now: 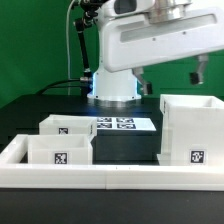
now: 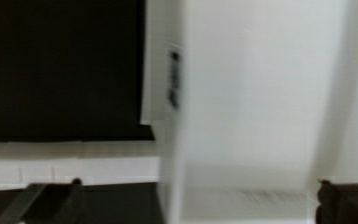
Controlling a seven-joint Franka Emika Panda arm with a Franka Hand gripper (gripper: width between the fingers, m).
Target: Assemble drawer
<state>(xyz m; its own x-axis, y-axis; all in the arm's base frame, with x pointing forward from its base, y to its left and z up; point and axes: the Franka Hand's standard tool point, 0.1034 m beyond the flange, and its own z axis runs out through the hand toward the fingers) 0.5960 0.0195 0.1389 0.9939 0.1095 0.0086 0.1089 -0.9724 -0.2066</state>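
Observation:
The drawer's big white cube-like shell (image 1: 192,130) stands at the exterior view's right, with a black-and-white tag on its front face. Two small open-top trays (image 1: 68,125) (image 1: 60,151) stand at the exterior view's left, the nearer one showing a tag. My gripper (image 1: 170,76) hangs open just above the shell, its dark fingertips (image 1: 198,72) set wide apart. In the wrist view the gripper (image 2: 197,196) is open and empty, with the shell's white wall (image 2: 247,110) close in front of it. One fingertip (image 2: 62,192) shows at each side.
A long low white rail (image 1: 110,178) runs along the front and turns back at the exterior view's left. The marker board (image 1: 120,124) lies flat in the middle. The robot's base (image 1: 115,85) stands behind it on the black table.

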